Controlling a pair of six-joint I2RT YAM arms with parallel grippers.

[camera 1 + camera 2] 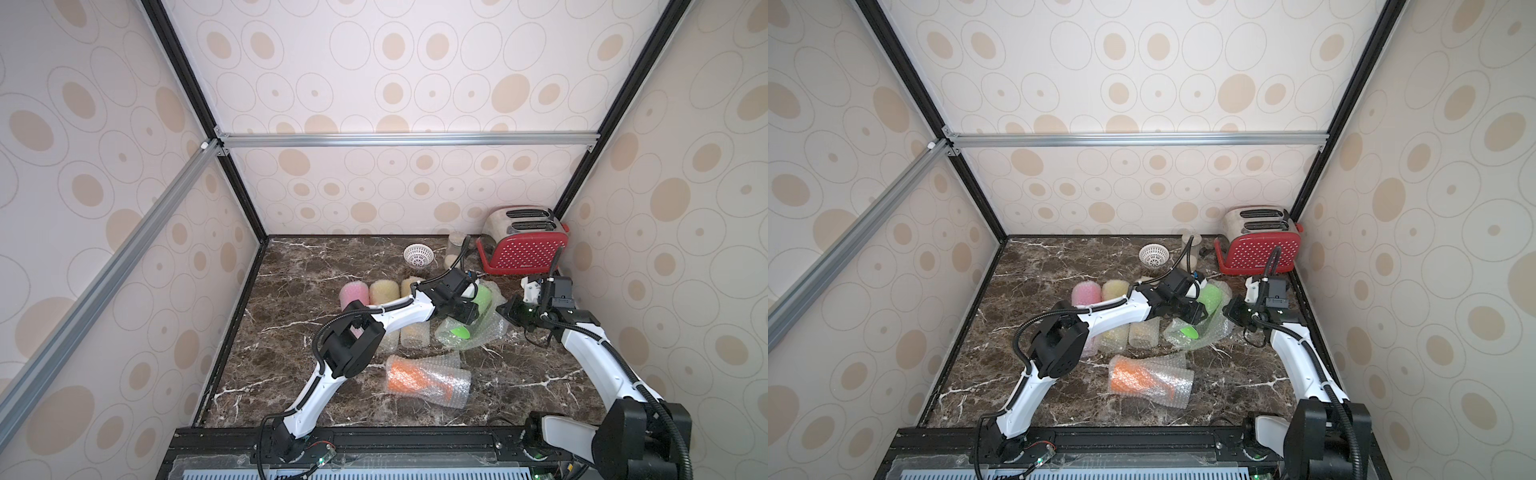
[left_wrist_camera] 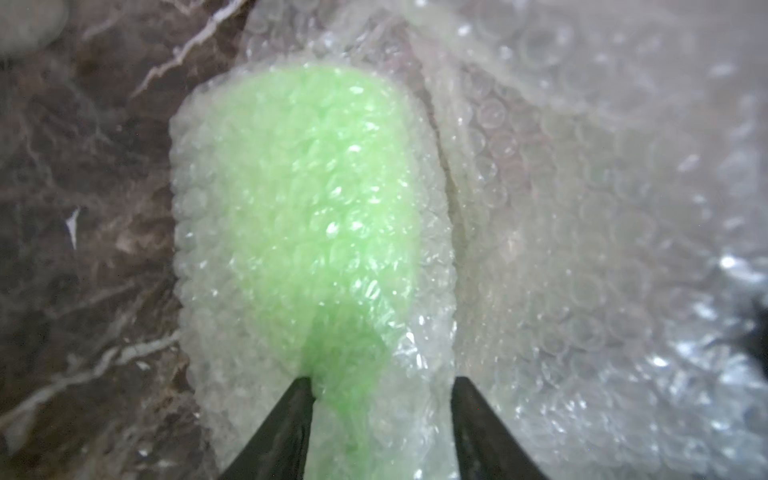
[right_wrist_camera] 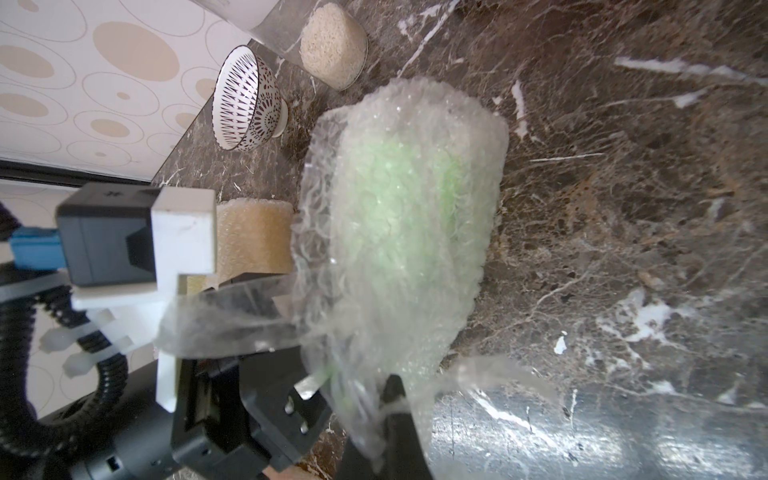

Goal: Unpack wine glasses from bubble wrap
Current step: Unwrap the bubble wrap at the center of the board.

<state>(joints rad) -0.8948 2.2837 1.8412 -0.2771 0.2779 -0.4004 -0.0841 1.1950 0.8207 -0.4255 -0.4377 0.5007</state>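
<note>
Two bent arms (image 1: 399,316), left pincer (image 2: 382,380) apart, right pincer (image 3: 392,399) tight on bubble wrap (image 3: 395,208).

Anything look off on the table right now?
Nothing spilled or broken. The orange wrapped glass lies crosswise, apart from the row; the green glass has its foot poking from loosened bubble wrap.

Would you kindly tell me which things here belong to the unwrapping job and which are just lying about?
Job: green glass, orange glass, pink glass, yellow glasses, bubble wrap.
Lying about: toaster, white bowl, jar.
</note>
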